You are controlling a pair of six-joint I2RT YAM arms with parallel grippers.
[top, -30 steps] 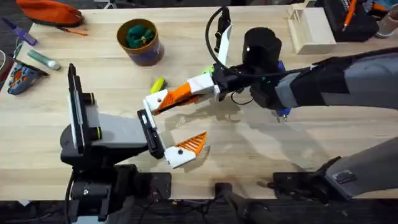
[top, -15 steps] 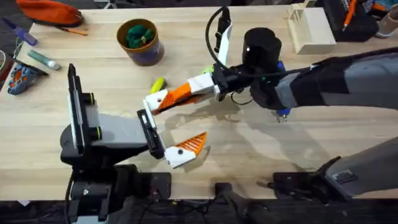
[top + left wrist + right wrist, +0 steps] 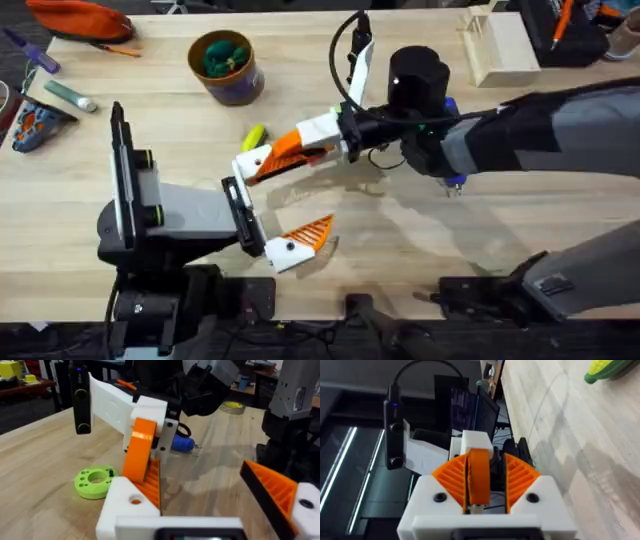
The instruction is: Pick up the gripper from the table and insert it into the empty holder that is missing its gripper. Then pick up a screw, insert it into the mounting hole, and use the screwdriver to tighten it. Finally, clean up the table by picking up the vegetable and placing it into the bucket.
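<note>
1. Since the earlier overhead frames, the right gripper point(image 3: 262, 163) is seen to have been shifted slightly up and away from the near edge, the orange piece staying at the left gripper's mount; the left arm is unchanged.
2. In the right wrist view, the right gripper point(image 3: 479, 505) is shown with its fingers point(image 3: 454, 480) parted around the small orange gripper piece point(image 3: 480, 477), which is upright between them.
3. In the left wrist view, the same orange piece point(image 3: 139, 449) is seen tilted against the empty holder point(image 3: 125, 507), the white mount at the left arm's tip; whether it is fully seated cannot be told.
4. The left gripper point(image 3: 270, 205) is seen with its fingers spread: one white mount with the orange ribbed piece at it lies under the right gripper's tip, and the other finger point(image 3: 305, 235), bearing its orange ribbed pad, is set well apart nearer the table's front edge.
5. The screwdriver point(image 3: 181, 443) is lying on the tabletop point(image 3: 500, 200) behind the right arm, its blue body partly hidden in the overhead view.
6. The vegetable point(image 3: 254, 134) is resting on the tabletop just beside the right gripper, between it and the bucket point(image 3: 226, 68).
7. A green leafy toy point(image 3: 222, 55) is seen inside the bucket.
8. A flat green ring dish point(image 3: 96, 481) is lying near the left gripper.
</note>
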